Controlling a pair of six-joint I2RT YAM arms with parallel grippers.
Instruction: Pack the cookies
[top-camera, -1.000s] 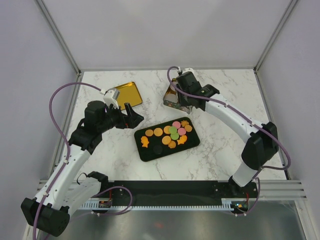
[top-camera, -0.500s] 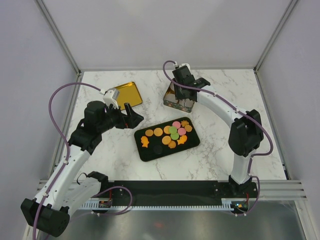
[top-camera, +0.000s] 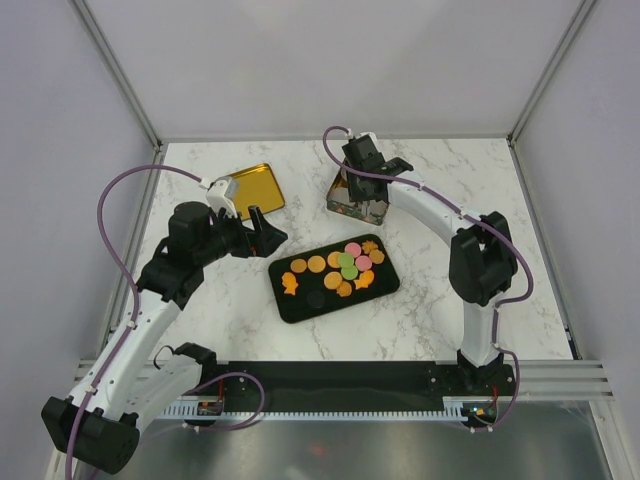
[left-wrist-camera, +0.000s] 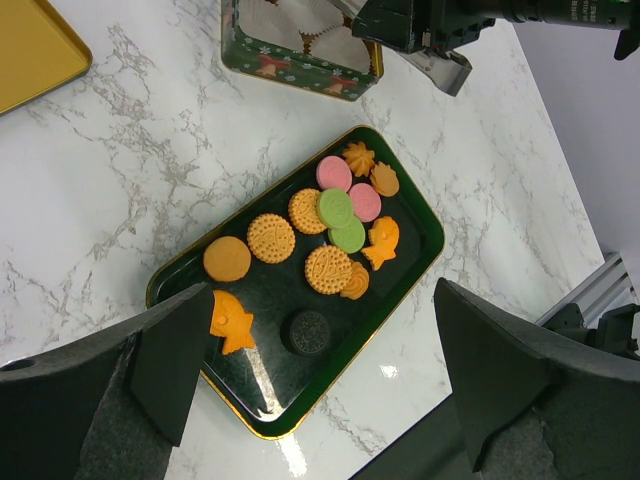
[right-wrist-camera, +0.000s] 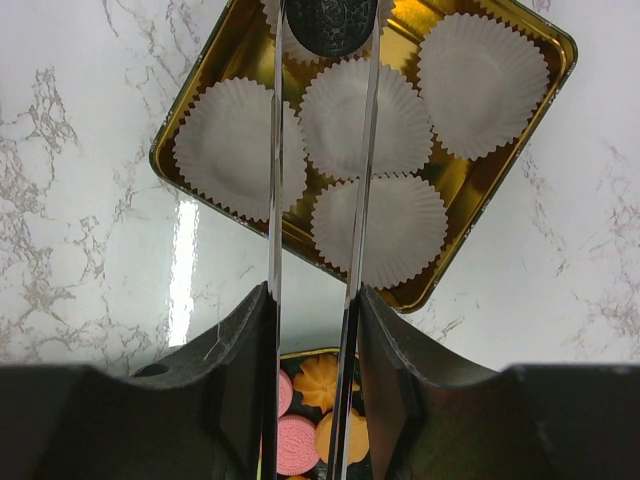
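Shifted farther back over the gold-lined tin (right-wrist-camera: 232, 45) since a second ago, with right jaws clamped on a dark round cookie (right-wrist-camera: 332, 25) above white paper liners (right-wrist-camera: 362, 115). Left jaws wide apart, empty, hovering over orange, pink and green cookies (left-wrist-camera: 336, 207) on a dark tray (left-wrist-camera: 345, 345) on the marble counter (left-wrist-camera: 150, 170).

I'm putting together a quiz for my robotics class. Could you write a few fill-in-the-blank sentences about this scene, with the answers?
1. Besides the dark cookie in the right gripper, ___ more dark cookie lies on the tray.
2. The paper cups visible in the tin are ___.
3. The tray holds two pink cookies and ___ green ones.
4. The left gripper is ___.
Answers: one; empty; two; open.
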